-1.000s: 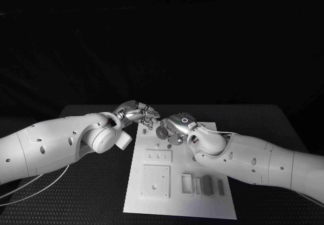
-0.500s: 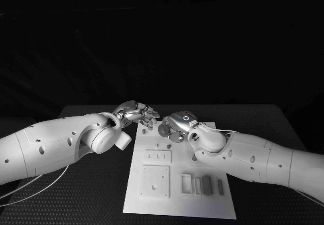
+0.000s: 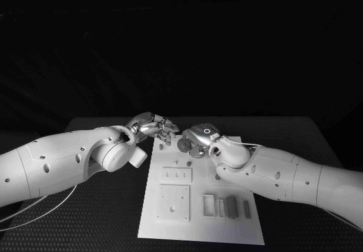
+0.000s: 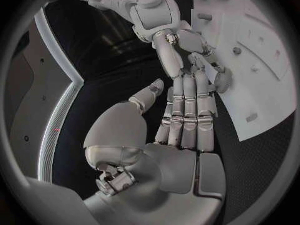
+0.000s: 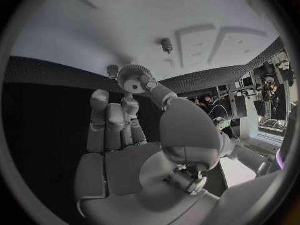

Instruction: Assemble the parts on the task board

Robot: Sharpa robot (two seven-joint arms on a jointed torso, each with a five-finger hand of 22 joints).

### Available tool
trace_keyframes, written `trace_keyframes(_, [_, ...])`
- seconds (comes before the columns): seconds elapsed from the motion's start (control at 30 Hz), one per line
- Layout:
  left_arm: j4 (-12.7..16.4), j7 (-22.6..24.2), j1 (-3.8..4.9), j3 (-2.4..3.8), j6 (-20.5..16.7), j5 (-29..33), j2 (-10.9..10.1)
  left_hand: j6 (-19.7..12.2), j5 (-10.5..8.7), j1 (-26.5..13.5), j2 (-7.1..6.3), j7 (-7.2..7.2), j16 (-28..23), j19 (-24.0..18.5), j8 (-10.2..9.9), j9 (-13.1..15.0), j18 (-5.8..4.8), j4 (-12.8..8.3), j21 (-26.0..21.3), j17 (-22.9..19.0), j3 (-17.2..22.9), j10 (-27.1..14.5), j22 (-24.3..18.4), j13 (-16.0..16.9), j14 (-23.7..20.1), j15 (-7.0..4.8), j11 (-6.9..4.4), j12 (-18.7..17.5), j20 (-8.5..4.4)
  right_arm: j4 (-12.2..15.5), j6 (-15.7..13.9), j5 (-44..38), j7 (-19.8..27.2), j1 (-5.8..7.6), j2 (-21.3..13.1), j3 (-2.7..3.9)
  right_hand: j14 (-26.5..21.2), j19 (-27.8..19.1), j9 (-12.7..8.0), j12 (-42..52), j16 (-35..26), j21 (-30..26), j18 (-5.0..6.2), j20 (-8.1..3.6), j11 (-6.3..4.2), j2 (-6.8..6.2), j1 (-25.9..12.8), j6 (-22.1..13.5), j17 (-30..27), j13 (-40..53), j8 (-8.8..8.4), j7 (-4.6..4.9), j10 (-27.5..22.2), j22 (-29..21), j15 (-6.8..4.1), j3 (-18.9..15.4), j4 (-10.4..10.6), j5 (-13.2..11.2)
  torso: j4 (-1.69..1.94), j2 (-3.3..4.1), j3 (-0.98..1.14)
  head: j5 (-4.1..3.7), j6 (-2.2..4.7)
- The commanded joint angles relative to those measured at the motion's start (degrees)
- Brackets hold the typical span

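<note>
On the black tabletop (image 3: 98, 220) the white task board (image 3: 198, 231) looks mostly unassembled, while the right hand (image 3: 198, 139) pinches a small gear (image 5: 134, 78) above its far end and the left hand's (image 3: 155, 127) fingers (image 4: 187, 110) lie empty, extended beside it.

The flat white task board (image 3: 198, 223) looks like matt, smooth plastic. Beside both hands, the black table (image 3: 91, 220) has a rough, finely dotted woven-looking surface. The silver left hand (image 3: 156, 127) and silver right hand (image 3: 198, 140) look like brushed metal with dull highlights, on glossy, smooth white plastic arm shells. Pinched at the right hand's fingertips, a small grey toothed gear (image 5: 134, 78) looks matt, with a ridged rim.
</note>
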Motion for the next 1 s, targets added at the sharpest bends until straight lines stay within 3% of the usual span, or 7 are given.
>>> trace_keyframes(0.03, [0.2,0.5,0.07,0.04,0.65,-0.1,0.1,-0.31,-0.03,-0.26,-0.21,0.07,-0.4,-0.09,-0.36,0.1,0.91,0.16,-0.37,0.1,0.05,-0.32,0.07,0.1,0.0,0.05,0.09,-0.38,0.12,-0.44,2.39,0.15,-0.1,0.0,0.21,-0.04,-0.15,0.13,-0.07,0.02,-0.04,0.15,1.18,-0.23,0.03,-0.35,-0.02,10.16,-0.16,-0.08,-0.11,1.17,-0.62,0.81,-0.18,0.13,0.33,0.36,0.0,0.0,-0.04,-0.01,-0.04])
trace_keyframes(0.43, [0.21,0.5,0.07,0.04,0.85,-0.1,0.11,-0.31,-0.03,-0.29,-0.25,0.07,-0.45,-0.09,-0.4,0.14,0.91,0.16,-0.41,0.14,0.03,-0.32,0.1,0.16,0.01,0.05,0.09,-0.42,0.12,-0.93,6.17,0.8,0.05,-0.02,0.68,-0.2,-0.37,-0.11,-0.08,-0.13,-0.22,-0.06,1.18,-0.18,0.13,-0.59,-0.15,9.91,-0.26,-0.16,-0.34,1.27,-0.82,0.78,-0.1,0.21,0.47,0.36,-0.03,0.0,-0.05,0.08,-0.24])
trace_keyframes(0.73, [0.2,0.48,0.07,0.04,0.87,-0.1,0.19,-0.32,-0.03,-0.3,-0.25,0.07,-0.48,-0.09,-0.43,0.17,0.91,0.16,-0.43,0.17,0.03,-0.33,0.12,0.21,0.01,0.05,0.09,-0.44,0.12,-1.58,5.73,1.07,0.18,-0.1,1.49,-0.37,-0.46,-0.19,-0.08,-0.19,-0.28,-0.14,1.18,-0.13,0.18,-0.63,-0.28,9.82,-0.27,-0.18,-0.44,1.33,-0.92,0.78,-0.05,0.24,0.63,0.36,-0.07,0.01,0.07,0.17,-0.27])
trace_keyframes(1.0, [0.17,0.45,0.07,0.04,0.82,-0.1,0.21,-0.32,-0.03,-0.32,-0.27,0.08,-0.5,-0.09,-0.45,0.19,0.91,0.17,-0.45,0.19,0.02,-0.33,0.13,0.24,0.02,0.05,0.1,-0.46,0.12,-2.62,6.25,1.94,0.48,-0.12,1.94,-0.47,-0.69,-0.39,-0.19,-0.29,-0.44,-0.36,1.18,-0.06,0.4,-0.77,-0.31,9.1,-0.31,-0.21,-0.95,1.58,-1.18,0.75,0.12,0.33,0.75,0.35,-0.03,-0.01,-0.01,0.13,-0.21])
